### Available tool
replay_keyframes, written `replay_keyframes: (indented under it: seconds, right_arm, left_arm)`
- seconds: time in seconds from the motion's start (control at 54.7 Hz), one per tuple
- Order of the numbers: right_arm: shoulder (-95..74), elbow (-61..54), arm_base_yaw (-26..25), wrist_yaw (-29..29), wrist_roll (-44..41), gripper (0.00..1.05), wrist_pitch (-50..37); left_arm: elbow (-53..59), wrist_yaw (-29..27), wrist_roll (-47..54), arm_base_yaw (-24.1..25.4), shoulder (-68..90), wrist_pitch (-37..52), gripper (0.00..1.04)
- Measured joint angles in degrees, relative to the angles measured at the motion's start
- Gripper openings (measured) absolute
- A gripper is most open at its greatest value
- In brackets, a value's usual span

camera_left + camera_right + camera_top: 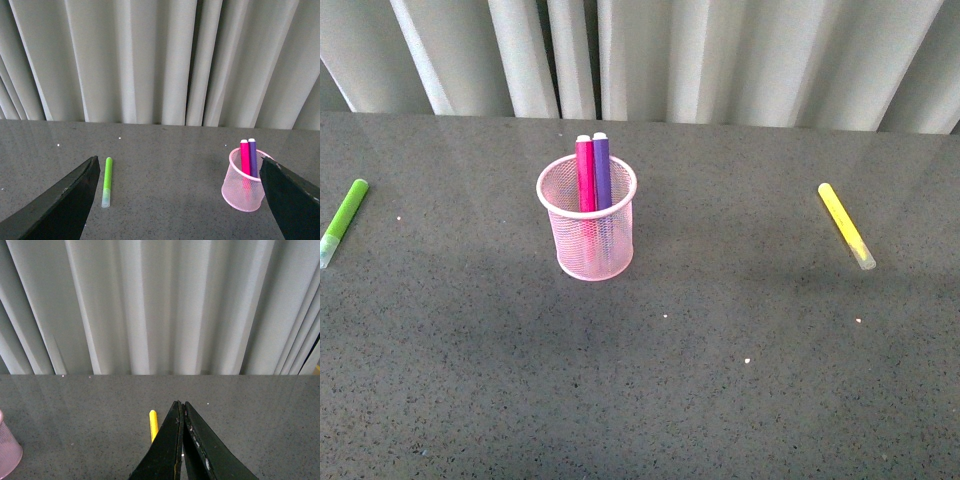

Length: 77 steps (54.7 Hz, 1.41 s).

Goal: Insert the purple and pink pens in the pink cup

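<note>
Both pens already stand upright in the pink cup at centre frame: pink pen beside purple pen. Your left gripper, fingers spread and empty, sits nearer; your right gripper is pressed together, empty.

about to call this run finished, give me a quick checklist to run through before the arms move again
1. Pink pen inside the pink mesh cup: ok, standing against the far rim.
2. Purple pen inside the cup: ok, beside the pink one.
3. Cup upright on the table: ok.
4. Green marker and yellow marker left out of the cup: ok, both lie flat on the table.
5. Left end effector empty: ok, open, nothing between its fingers.
6. Right end effector empty: ok, shut with nothing gripped.
</note>
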<state>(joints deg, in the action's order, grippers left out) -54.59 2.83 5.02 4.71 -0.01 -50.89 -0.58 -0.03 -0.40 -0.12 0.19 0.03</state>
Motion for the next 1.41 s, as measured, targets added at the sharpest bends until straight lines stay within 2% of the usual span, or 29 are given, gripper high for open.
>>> replay_keyframes:
  seconds: [0.091, 0.183, 0.787, 1.409]
  right_arm:
    - [3.9, -0.8, -3.2, -4.3, 0.0, 0.03, 3.2]
    - [8.1, -1.4, -4.8, -4.3, 0.0, 0.03, 6.7]
    - [31.9, -1.8, -4.9, -4.6, 0.0, 0.03, 28.2]
    - [44.0, -1.9, -4.9, -4.6, 0.0, 0.03, 40.0]
  left_arm:
    - [0.0, 0.0, 0.0, 0.0, 0.0, 0.0, 0.98]
    - [0.0, 0.0, 0.0, 0.0, 0.0, 0.0, 0.98]
    - [0.0, 0.0, 0.0, 0.0, 0.0, 0.0, 0.98]
    - [0.0, 0.0, 0.0, 0.0, 0.0, 0.0, 0.98]
